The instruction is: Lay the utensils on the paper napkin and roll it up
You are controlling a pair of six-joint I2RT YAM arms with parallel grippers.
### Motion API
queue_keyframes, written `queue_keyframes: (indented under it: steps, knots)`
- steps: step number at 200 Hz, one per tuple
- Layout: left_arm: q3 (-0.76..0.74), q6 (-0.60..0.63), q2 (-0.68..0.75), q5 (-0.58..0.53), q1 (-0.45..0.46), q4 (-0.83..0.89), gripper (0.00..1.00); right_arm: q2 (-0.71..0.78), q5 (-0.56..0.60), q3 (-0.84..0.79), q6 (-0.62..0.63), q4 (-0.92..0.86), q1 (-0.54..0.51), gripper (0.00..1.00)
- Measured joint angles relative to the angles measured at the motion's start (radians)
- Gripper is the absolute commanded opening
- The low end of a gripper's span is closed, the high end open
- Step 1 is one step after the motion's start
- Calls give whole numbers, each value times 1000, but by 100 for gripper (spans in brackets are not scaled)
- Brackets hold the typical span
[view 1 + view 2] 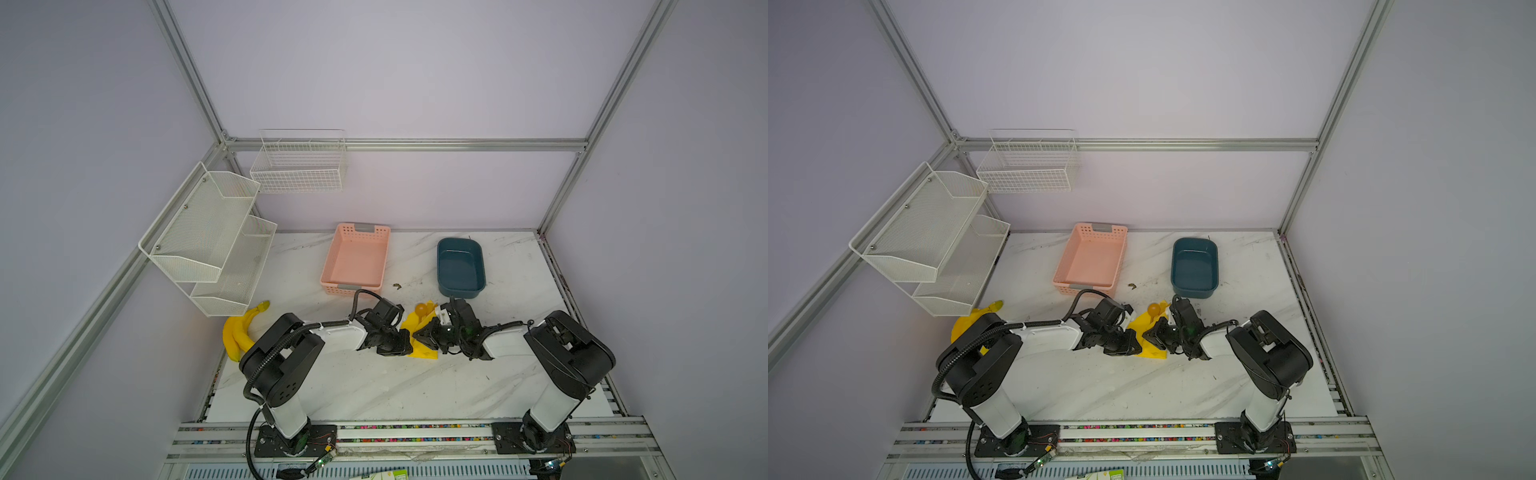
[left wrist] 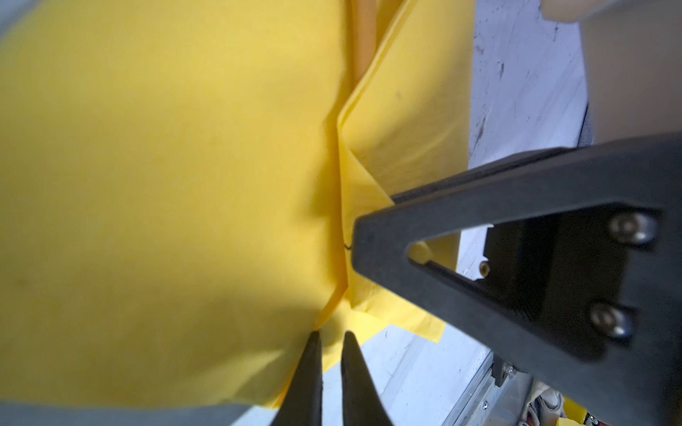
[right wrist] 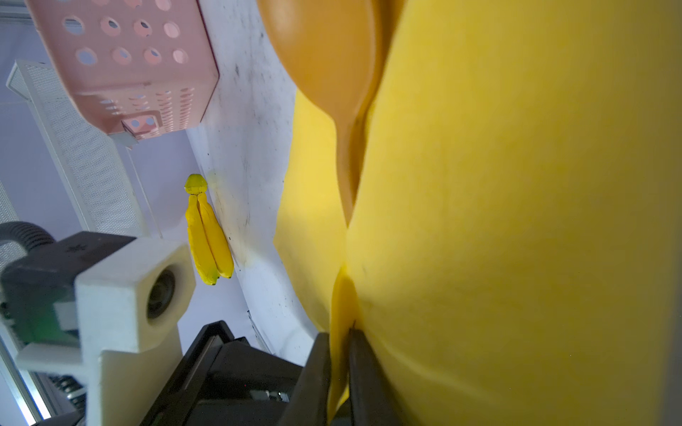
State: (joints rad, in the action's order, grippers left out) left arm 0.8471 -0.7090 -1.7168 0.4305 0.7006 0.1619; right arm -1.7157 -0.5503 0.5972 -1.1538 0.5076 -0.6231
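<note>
Only spoon bowl (image 3: 324,55) outside paper napkin (image 3: 516,221)

Bare table (image 1: 374,386) is lying open along the near edge. Beyond the paper napkin (image 1: 423,353), pink basket (image 1: 357,259) and blue tub (image 1: 460,266) are leaving a gap between them; 2 bananas (image 1: 239,332) are blocking far left.

walls (image 1: 415,83): pale lilac | table (image 1: 374,386): white marble | frame (image 1: 407,144): aluminium

White-and-black arms (image 1: 337,337), corrugated black cable (image 1: 271,352), silver screws (image 2: 631,227)
</note>
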Motion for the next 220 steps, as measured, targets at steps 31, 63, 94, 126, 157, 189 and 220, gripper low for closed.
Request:
queue_keyframes:
  steps: [31,63,94,126,157,189,220]
  knots:
    - [0,0,0,0,0,0,13,-11,-11,0,-3,16,0,15]
    - [0,0,-2,3,0,-3,13,-24,-18,0,-5,31,0,15]
    - [0,0,-3,4,0,-4,13,-26,-20,0,-6,39,0,16]
    - [0,0,-2,2,0,-4,13,-31,-24,0,-14,51,0,26]
    - [0,0,12,-24,-3,0,12,-31,-33,0,-12,64,0,31]
    - [0,0,51,-47,-24,11,12,-31,-35,0,-11,70,0,33]
    - [0,0,85,-67,-46,18,12,-31,-36,0,-11,71,0,32]
